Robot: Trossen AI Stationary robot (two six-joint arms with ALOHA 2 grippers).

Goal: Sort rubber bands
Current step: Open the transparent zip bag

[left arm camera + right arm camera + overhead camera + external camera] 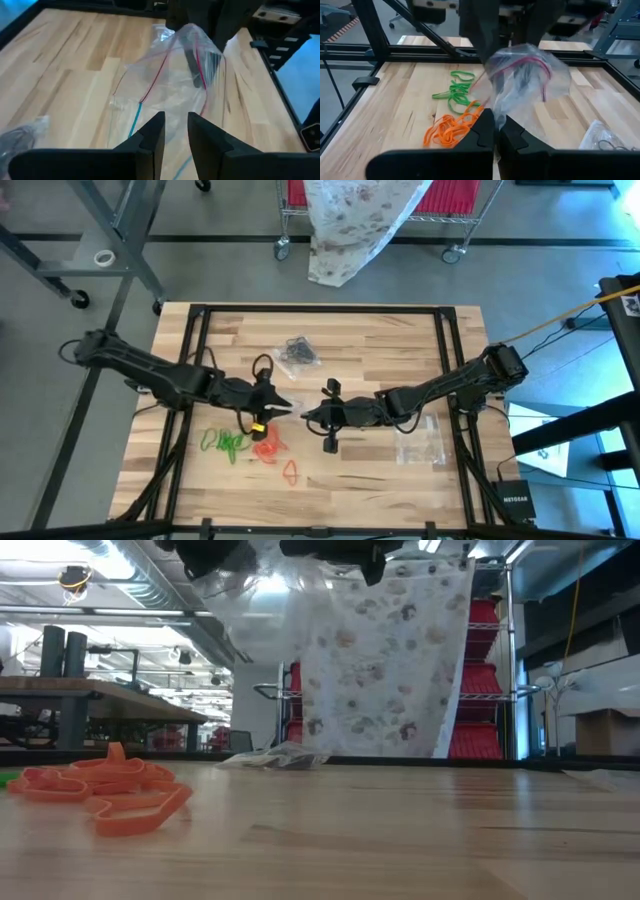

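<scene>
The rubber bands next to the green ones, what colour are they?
Orange rubber bands, clearest in the right wrist view.
</scene>
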